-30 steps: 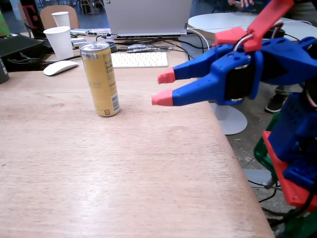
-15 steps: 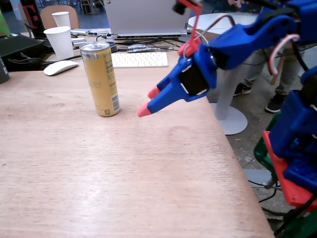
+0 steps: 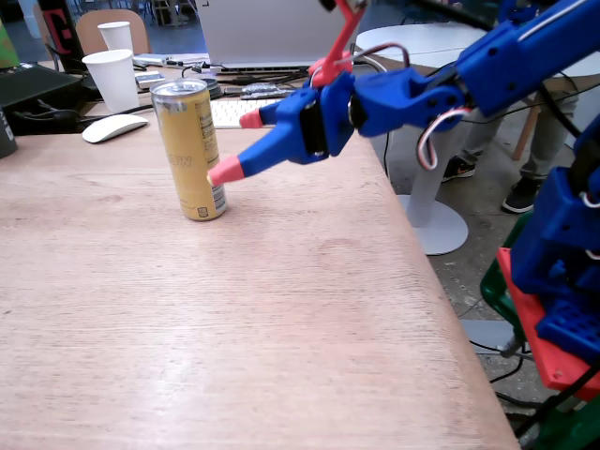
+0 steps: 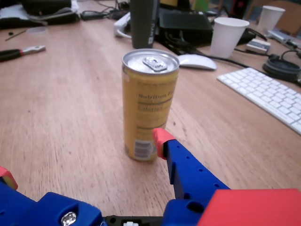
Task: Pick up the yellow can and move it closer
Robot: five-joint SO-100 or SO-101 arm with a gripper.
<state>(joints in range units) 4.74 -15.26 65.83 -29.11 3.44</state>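
The gripper [image 3: 238, 145], jaws spread, has been advanced to just beside the upright yellow can [image 3: 191, 149], ungrasped.

wood table [image 3: 234, 319] | white round table [image 3: 412, 42] | grey floor [image 3: 478, 244]

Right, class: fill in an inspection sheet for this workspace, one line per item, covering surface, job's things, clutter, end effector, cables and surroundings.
Surface: pale wooden table, bare in front.
Job's things: yellow can upright, unlifted.
Clutter: two white paper cups, mouse, keyboard, laptop; pliers in the wrist view.
End effector: end effector open, one red tip beside the can's lower half, can between the fingers in the wrist view; contact unclear.
Cables: white and red wires on the arm; dark cables behind the keyboard.
Surroundings: round white table, chair.
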